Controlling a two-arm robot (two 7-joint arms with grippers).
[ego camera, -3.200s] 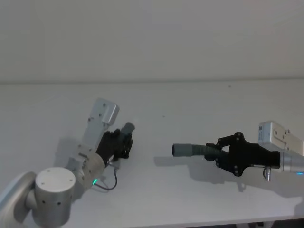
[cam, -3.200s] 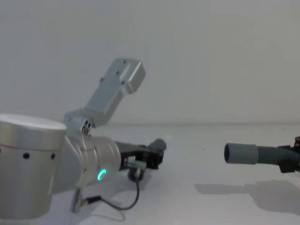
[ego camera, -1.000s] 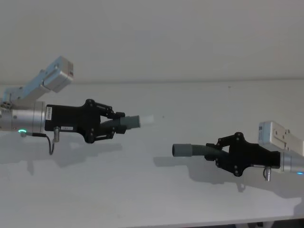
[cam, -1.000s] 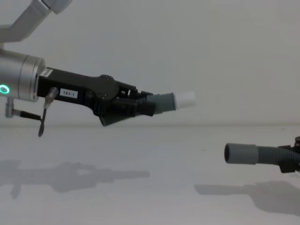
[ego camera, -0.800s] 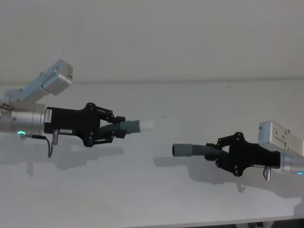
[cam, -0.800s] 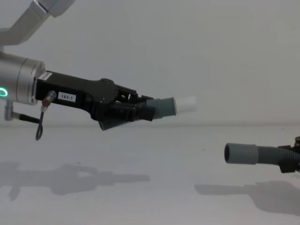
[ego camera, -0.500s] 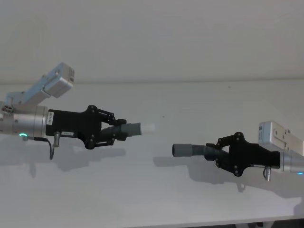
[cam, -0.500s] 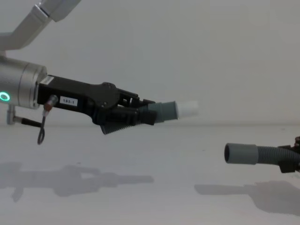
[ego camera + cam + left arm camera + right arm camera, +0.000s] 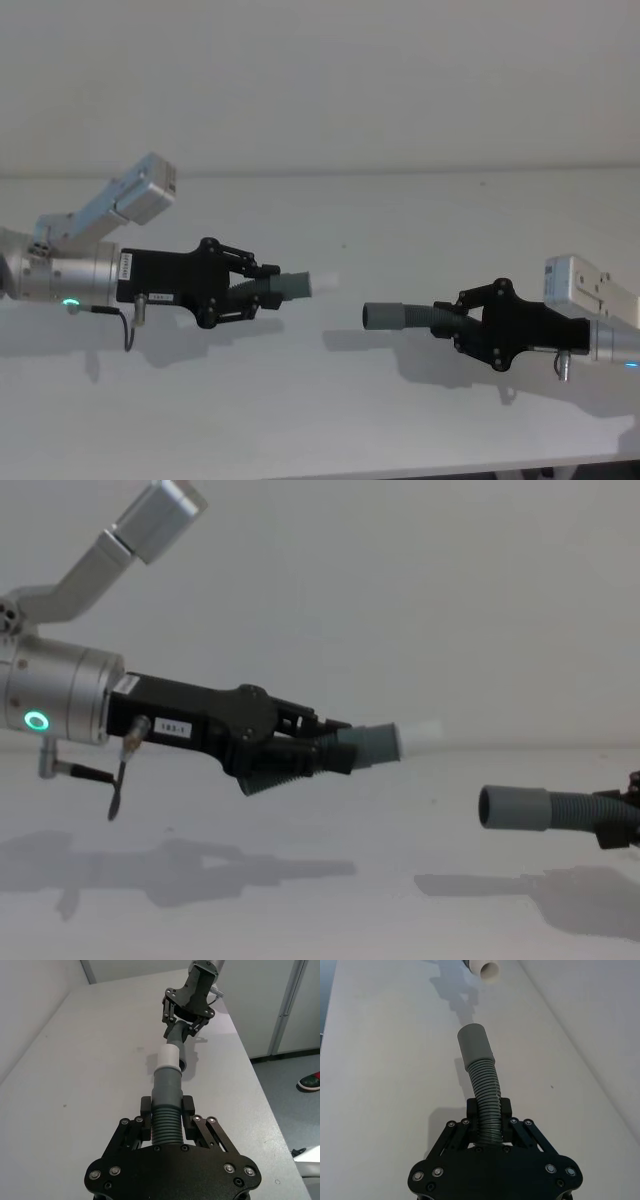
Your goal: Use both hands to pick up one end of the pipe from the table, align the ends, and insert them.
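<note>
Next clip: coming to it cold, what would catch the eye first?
Two black grippers face each other above the white table. The left gripper clamps a ribbed hose piece and points its white-tipped cuff at the wide cuff of the piece in the right gripper. A gap separates the ends; in the chest view the white tip sits higher.

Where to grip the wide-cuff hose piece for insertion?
On the ribbed body behind the cuff, from the rear along its axis, as the right gripper has it: jaws across the ribs should resist slipping, and the cuff mouth is free for the white-tipped end.
</note>
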